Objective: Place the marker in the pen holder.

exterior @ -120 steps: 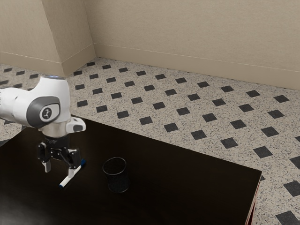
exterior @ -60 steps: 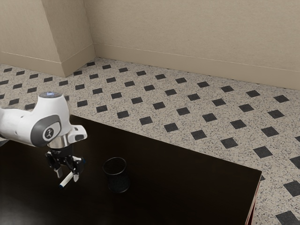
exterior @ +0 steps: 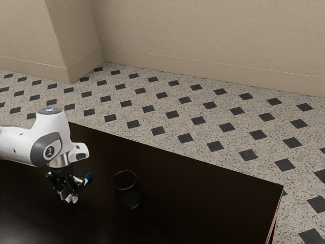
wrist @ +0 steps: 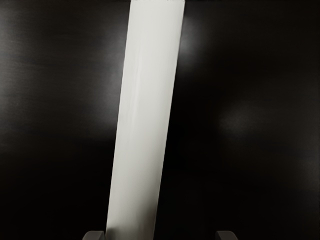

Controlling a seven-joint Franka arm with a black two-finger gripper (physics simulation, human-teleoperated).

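Exterior view: your marker runs 7:30 to 1:30, blue end toward 1:30. Pen holder at its 3 o'clock. Your gripper's jaws: apart, marker between.

Exterior view: dark table, 6 o'clock; speckled floor with dark squares, 3 o'clock; beige wall, 1 o'clock; beige pillar, 10 o'clock.

No lettering is legible; the emblem on the arm is unclear.
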